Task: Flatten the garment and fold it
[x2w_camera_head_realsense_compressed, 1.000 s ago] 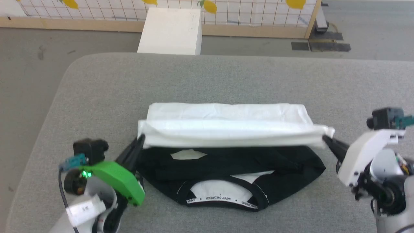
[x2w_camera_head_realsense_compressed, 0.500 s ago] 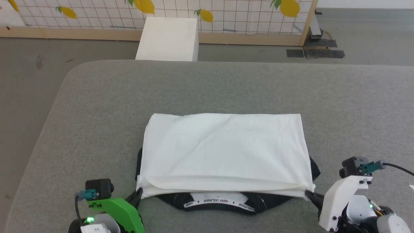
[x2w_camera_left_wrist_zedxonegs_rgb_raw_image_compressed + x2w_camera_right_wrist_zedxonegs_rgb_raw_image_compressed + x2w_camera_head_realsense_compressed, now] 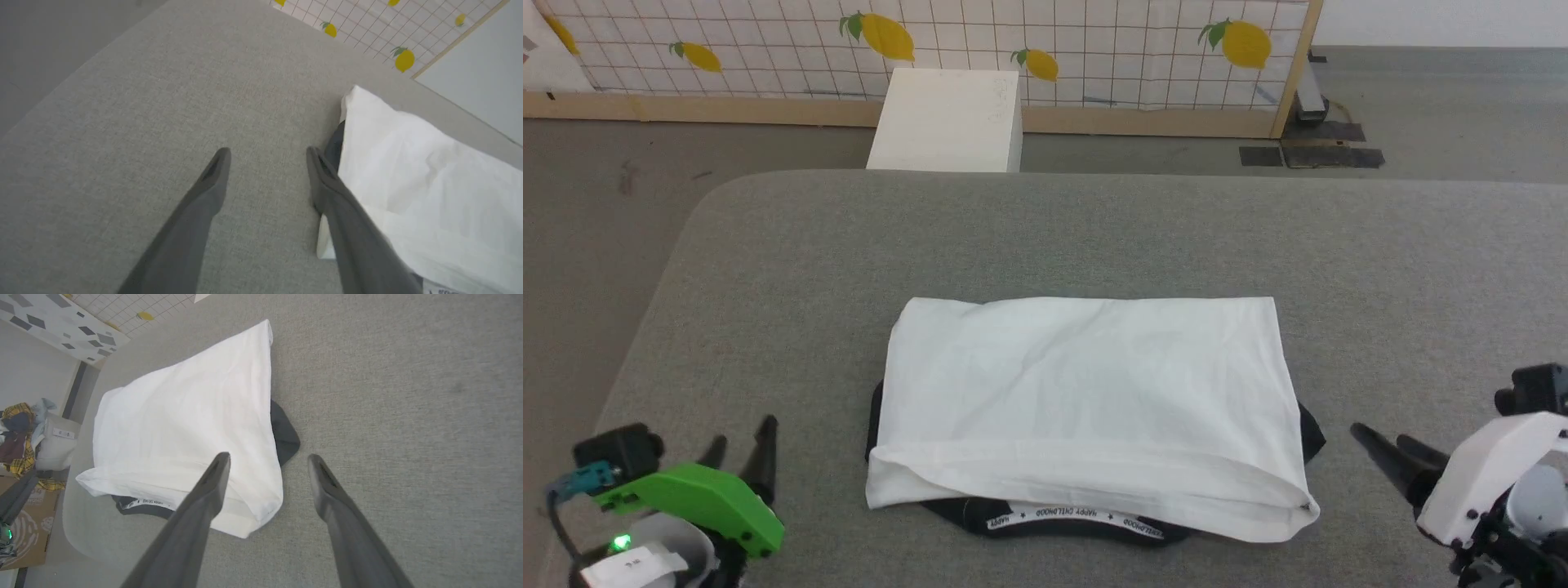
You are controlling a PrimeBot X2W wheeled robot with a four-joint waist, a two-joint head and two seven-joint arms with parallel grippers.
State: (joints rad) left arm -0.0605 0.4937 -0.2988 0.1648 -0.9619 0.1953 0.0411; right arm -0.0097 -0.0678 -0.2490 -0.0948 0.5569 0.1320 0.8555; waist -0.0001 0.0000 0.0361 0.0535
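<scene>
The garment (image 3: 1086,392) is laid folded on the grey worktop (image 3: 1094,237), in the middle of its near half. Its white body is spread on top as a broad rectangle, and its layered open edges are turned to the near side. A few soft creases are seen across the white surface. Under the white layer the black neckband (image 3: 1078,516), printed with small white lettering, is left showing along the near edge. A little black sleeve fabric (image 3: 1312,431) is also seen past the right edge, and a sliver past the left.

The left gripper (image 3: 743,433) is held over the near left part of the worktop, to the left of the garment and apart from it. Its fingers (image 3: 212,179) are spread wide and nothing is held between them; bare worktop is seen in the gap.

The right gripper (image 3: 1379,435) is held over the near right part of the worktop, just to the right of the garment's near right corner and clear of it. Its fingers (image 3: 327,486) are likewise spread wide and empty, and they are pointed towards the garment.

Beyond the far edge of the worktop a white box (image 3: 947,110) is seen on the grey floor (image 3: 645,171), set against a grid panel (image 3: 1094,49) printed with lemons and framed in wood. In the right wrist view a cardboard box (image 3: 28,535) and a heap of coloured clothes (image 3: 16,437) are seen past the left end of the worktop.
</scene>
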